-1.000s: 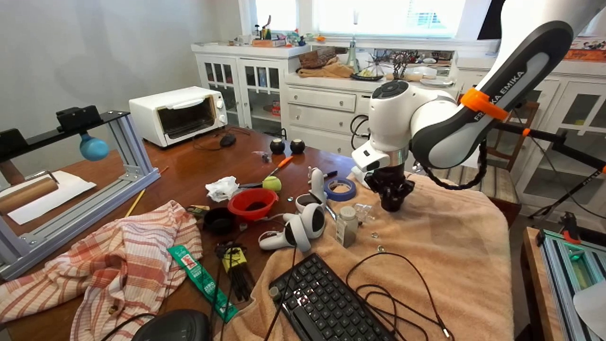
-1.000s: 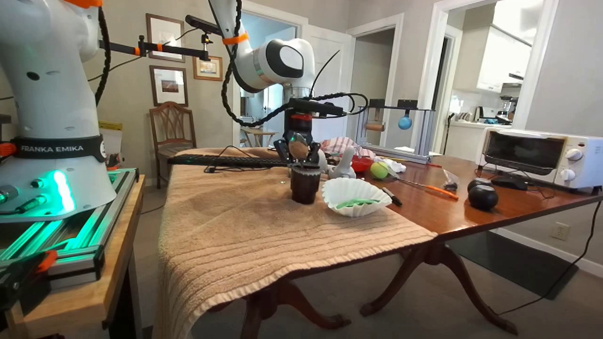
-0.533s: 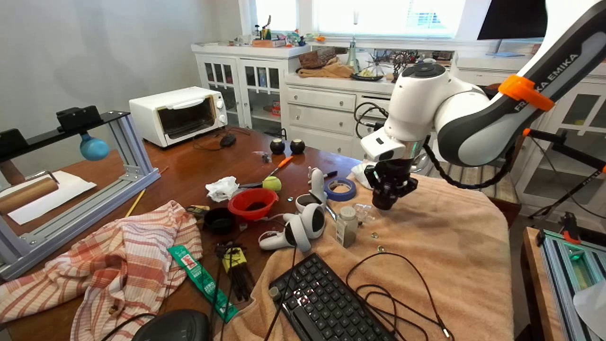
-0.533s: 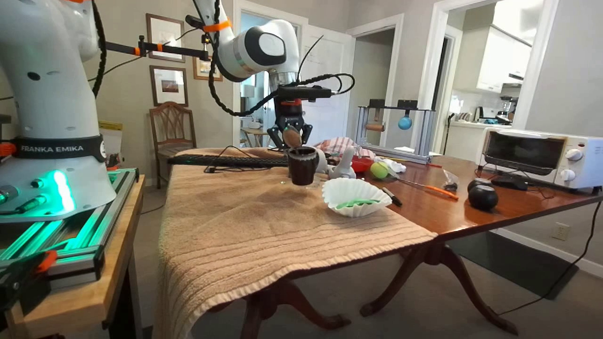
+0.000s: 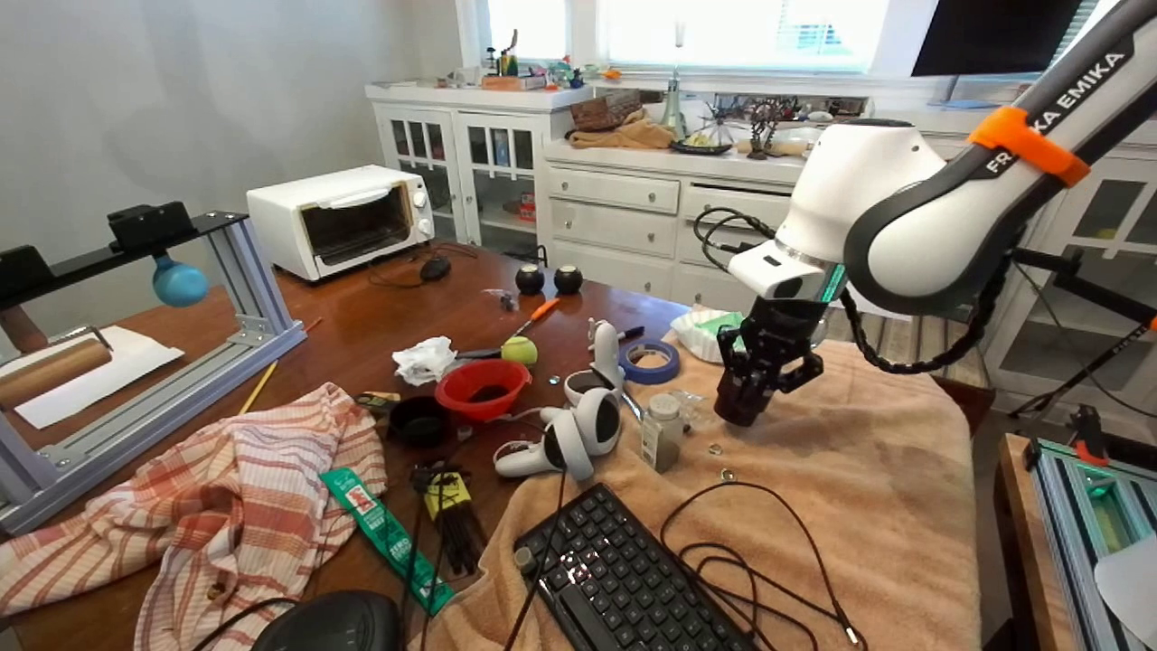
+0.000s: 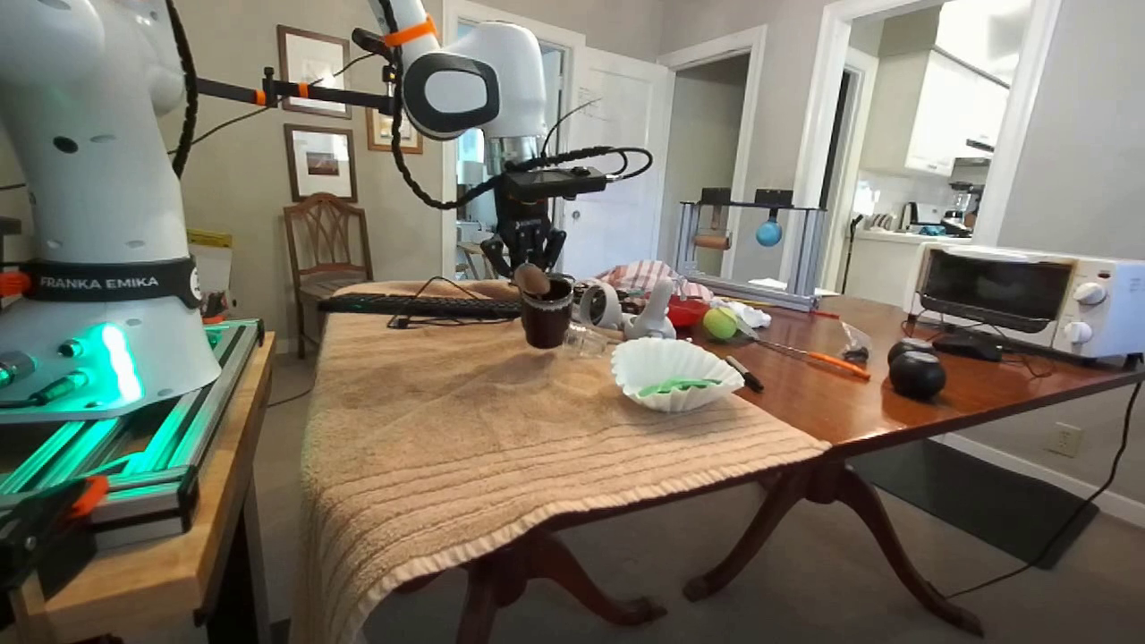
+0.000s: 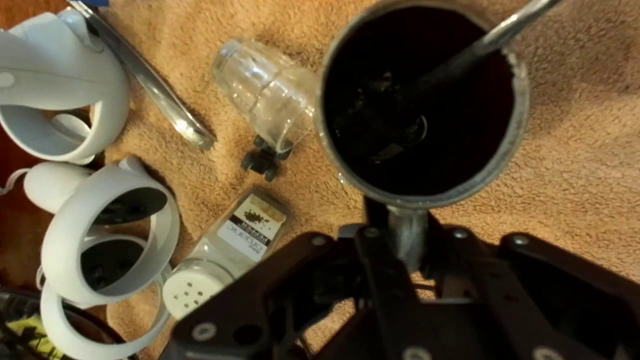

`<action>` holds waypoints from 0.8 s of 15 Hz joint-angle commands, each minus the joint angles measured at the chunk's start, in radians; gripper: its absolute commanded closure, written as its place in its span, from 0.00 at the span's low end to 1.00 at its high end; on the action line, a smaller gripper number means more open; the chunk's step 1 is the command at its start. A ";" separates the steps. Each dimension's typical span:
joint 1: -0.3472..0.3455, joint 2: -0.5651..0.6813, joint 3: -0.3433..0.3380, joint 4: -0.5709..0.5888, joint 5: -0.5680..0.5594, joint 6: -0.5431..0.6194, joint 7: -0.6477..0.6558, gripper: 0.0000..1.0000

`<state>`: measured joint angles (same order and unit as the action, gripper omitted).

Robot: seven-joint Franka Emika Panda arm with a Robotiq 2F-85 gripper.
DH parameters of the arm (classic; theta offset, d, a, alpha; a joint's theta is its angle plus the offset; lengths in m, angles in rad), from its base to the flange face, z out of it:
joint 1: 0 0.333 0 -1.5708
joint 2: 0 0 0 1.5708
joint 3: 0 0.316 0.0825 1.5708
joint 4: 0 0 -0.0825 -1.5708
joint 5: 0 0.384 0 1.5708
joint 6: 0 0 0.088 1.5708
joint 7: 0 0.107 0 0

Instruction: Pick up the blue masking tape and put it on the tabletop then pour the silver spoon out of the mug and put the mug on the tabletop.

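Observation:
My gripper (image 7: pixel 407 232) is shut on the handle of the dark mug (image 7: pixel 520 107). The mug also shows below the gripper in both exterior views (image 5: pixel 736 409) (image 6: pixel 547 320). It is about upright, over the peach-tan cloth; whether it touches the cloth I cannot tell. The silver spoon (image 7: pixel 505 31) stands in the mug, its upper end sticking out past the rim, also in an exterior view (image 6: pixel 531 279). A few small things in the mug's dark inside are unclear. The blue masking tape (image 5: pixel 658 374) lies flat at the cloth's edge on the dark brown tabletop (image 5: pixel 362 316), apart from the gripper.
Close to the mug are a clear glass (image 7: pixel 265 95) on its side, a pepper shaker (image 7: pixel 235 245) and white controllers (image 7: pixel 107 240). A white paper filter with green contents (image 6: pixel 671 358) stands on the cloth. A keyboard (image 5: pixel 624 579) and loose cables lie in front.
My gripper has carried the mug with the spoon away from the white paper filter, towards the keyboard side. The arm has tilted. The tape has not moved.

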<state>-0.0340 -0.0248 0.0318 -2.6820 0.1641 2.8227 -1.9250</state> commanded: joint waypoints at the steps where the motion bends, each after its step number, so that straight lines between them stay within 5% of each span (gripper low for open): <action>1: 0.040 -0.104 -0.044 -0.031 0.203 -0.053 -0.259 0.96; 5: 0.078 -0.146 -0.110 -0.027 0.319 -0.122 -0.430 0.96; 12: 0.130 -0.132 -0.173 -0.006 0.686 -0.197 -0.857 0.96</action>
<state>0.0678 -0.1363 -0.1042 -2.6933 0.7179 2.6979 -2.6087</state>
